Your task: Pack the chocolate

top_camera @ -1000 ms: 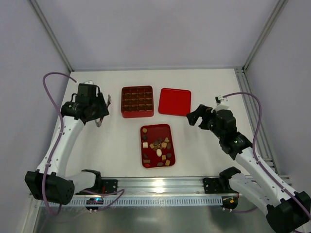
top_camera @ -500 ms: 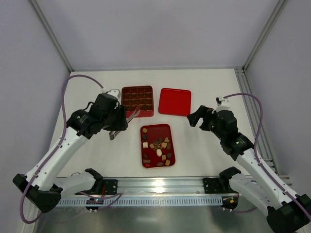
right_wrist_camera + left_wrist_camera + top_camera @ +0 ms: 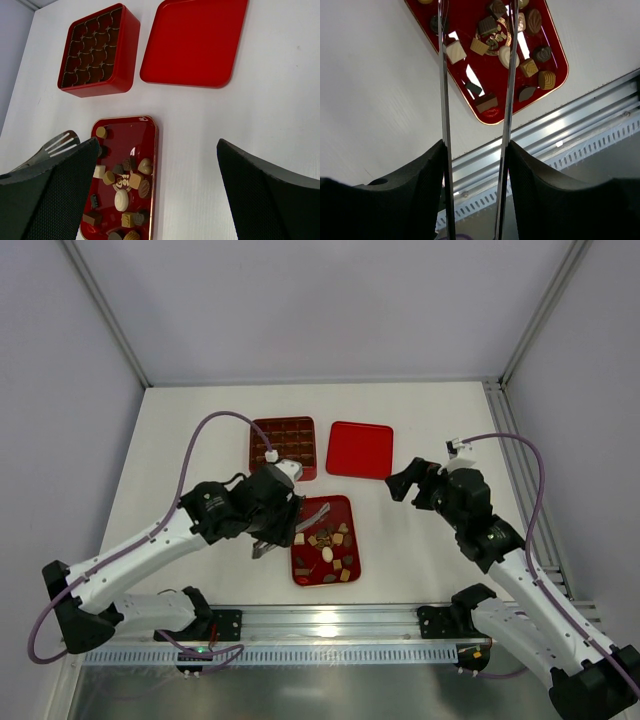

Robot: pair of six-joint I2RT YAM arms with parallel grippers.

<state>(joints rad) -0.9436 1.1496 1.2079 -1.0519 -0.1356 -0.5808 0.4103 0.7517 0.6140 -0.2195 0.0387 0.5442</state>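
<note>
Chocolate [image 3: 328, 545] under left end effector [image 3: 284, 532], tongs apart.

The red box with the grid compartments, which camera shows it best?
The right wrist view: the red box sits near and whole, its empty grid cells plain. The top external view shows the box too, but small, with the left arm and its cable covering part of it. The left wrist view misses it, showing only the tray of chocolate.
</note>
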